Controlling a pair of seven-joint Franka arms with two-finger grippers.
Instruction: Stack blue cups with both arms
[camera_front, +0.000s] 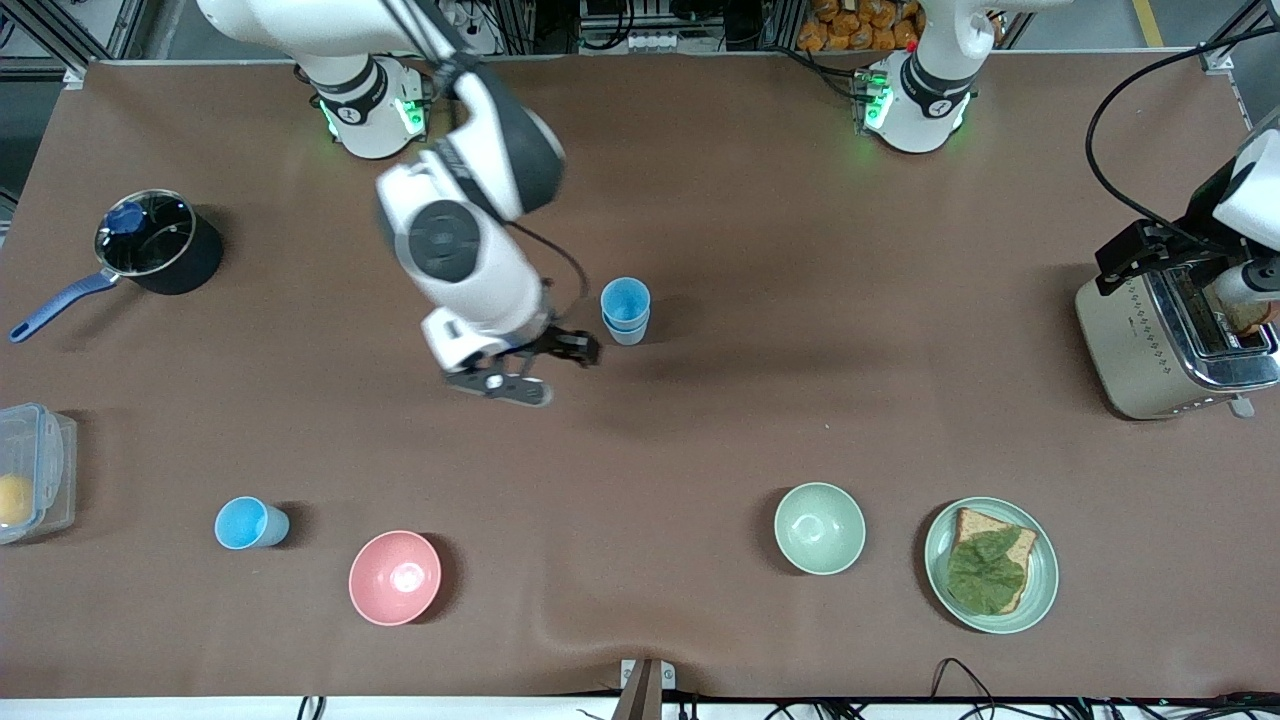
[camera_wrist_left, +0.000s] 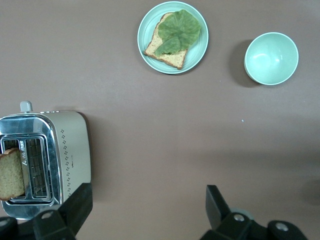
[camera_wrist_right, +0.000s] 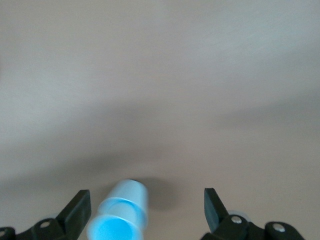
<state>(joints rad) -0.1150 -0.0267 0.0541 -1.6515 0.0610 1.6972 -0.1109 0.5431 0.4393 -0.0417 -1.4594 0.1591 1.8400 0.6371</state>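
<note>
**Two Cups Nested, One Cup Left Apart**

Two blue cups were seen nested as a stack (camera_front: 625, 311) near the middle of the table (camera_front: 760, 420), upright, with the inner cup's rim standing a little above the outer one's. The right pincer (camera_front: 545, 370) was seen well above and to one side of that stack, toward the right arm's end of the table, with its fingers spread apart and nothing held between them. In the right wrist view the stack (camera_wrist_right: 119, 212) was shown between the two spread fingers but touched by neither. A third blue cup (camera_front: 250, 523) was seen standing alone, much nearer the front camera, beside the pink bowl (camera_front: 394, 577) and well apart from the stack.

The left pincer (camera_wrist_left: 145, 212) was seen with its fingers wide apart and empty, held over the table beside the toaster (camera_front: 1175, 335) at the left arm's end, where that arm was judged to be waiting. A slice of bread was seen standing in one toaster slot.

The task was judged part done, the lone cup being still unstacked.

Several risks were judged to follow from this. The stack could be clipped and toppled by a finger if the right pincer were lowered too close to it, since the cups are light and tapered. The upper cup, if not fully seated, could be tilted by a slight knock. The pink bowl could be struck on the reach for the third cup, so close do the two stand.
</note>
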